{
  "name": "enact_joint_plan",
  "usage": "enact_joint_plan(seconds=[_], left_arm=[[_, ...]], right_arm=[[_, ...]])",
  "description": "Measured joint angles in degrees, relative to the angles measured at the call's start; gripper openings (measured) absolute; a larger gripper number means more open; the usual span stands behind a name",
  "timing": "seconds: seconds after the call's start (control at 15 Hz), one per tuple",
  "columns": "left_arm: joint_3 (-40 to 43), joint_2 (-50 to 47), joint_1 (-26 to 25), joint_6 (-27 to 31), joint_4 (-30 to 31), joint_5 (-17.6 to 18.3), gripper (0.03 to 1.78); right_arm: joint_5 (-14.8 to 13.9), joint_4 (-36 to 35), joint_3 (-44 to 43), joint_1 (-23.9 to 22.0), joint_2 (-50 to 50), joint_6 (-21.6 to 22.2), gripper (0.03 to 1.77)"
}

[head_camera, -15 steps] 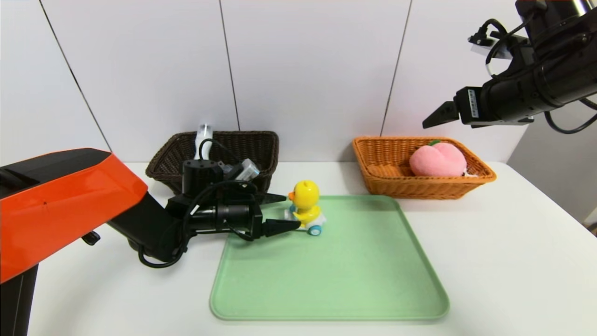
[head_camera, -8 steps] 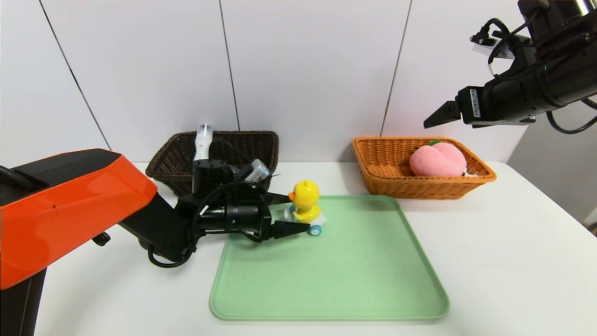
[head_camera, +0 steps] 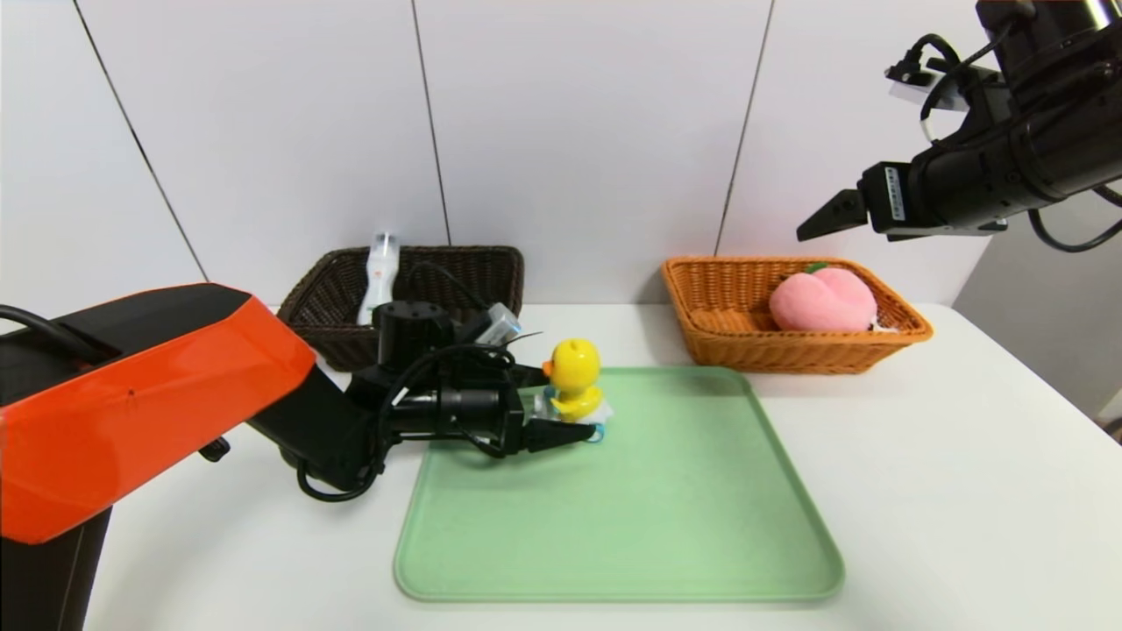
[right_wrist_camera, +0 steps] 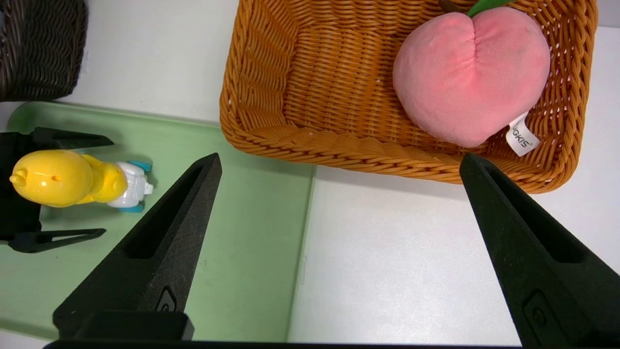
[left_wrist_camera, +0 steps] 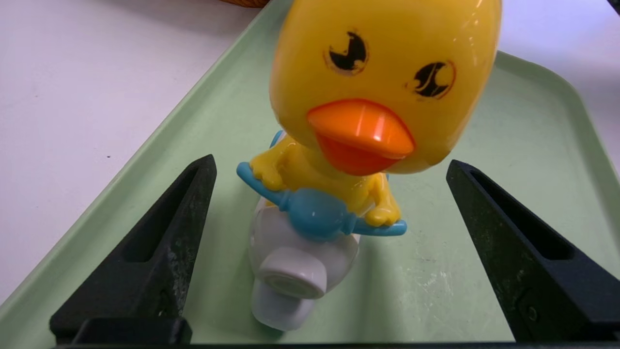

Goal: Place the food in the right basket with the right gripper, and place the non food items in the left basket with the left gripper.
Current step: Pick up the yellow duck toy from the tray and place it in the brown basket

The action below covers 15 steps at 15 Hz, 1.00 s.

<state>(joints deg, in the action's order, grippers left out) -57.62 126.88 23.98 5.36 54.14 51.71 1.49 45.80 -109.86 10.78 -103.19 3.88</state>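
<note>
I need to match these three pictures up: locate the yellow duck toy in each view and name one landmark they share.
Head view: the yellow duck toy stands at the green tray's far left corner, between the open left gripper's fingers.
Left wrist view: the duck fills the middle, facing the camera, fingers apart on either side.
Right wrist view: the duck shows at the picture's left edge, on the tray.
Shared landmark: the green tray.

A white table (head_camera: pixel 920 491) carries a green tray (head_camera: pixel 631 535) near the middle, a dark brown basket (head_camera: pixel 337 302) far left, and an orange-tan basket (head_camera: pixel 727 337) far right.
</note>
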Motion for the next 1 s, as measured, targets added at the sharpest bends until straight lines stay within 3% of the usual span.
enact_joint_plan(seconds=[1.0], left_arm=[[-2.7,3.0,0.3,1.2,0.4,0.0,1.69]], right_arm=[[0.0,0.1,0.5,0.0,0.0,-0.1,1.69]])
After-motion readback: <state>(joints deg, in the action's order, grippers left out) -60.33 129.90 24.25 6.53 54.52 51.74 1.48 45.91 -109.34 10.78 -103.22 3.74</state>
